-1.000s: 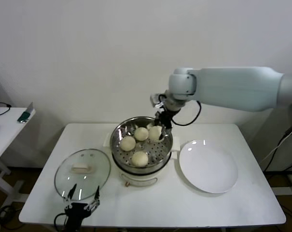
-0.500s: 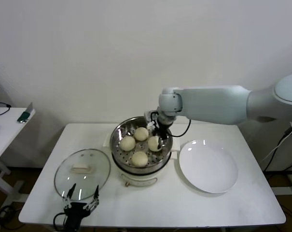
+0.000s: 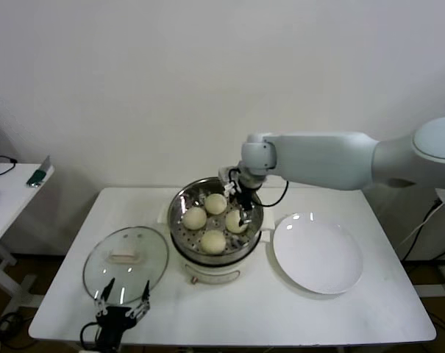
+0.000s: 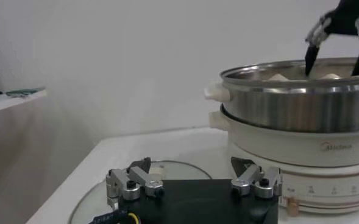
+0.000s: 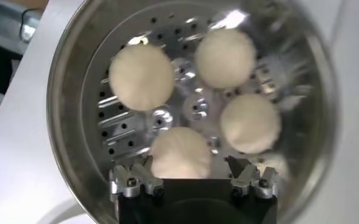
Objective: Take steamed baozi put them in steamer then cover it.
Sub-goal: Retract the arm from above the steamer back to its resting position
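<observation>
Several cream-white baozi lie in the shiny steel steamer (image 3: 179, 220) (image 5: 69, 140) on its white pot base. My right gripper (image 3: 241, 204) (image 5: 189, 163) hangs open inside the steamer's right side. The nearest baozi (image 3: 236, 221) (image 5: 180, 153) rests on the perforated floor between its spread fingers, with a gap on each side. The other baozi (image 5: 141, 76) (image 5: 225, 58) (image 5: 250, 123) lie around it. The glass cover (image 3: 126, 257) (image 4: 88, 204) lies flat on the table left of the steamer (image 4: 295, 103). My left gripper (image 3: 122, 297) (image 4: 191, 167) waits open at the cover's near edge, holding nothing.
A flat white plate (image 3: 316, 254) lies on the table to the right of the steamer. A small side table (image 3: 9, 195) with a few items stands at the far left. The white wall rises close behind the table.
My right gripper came down into the steamer with a baozi, then opened and let it go onto the floor. The left arm has not moved.
</observation>
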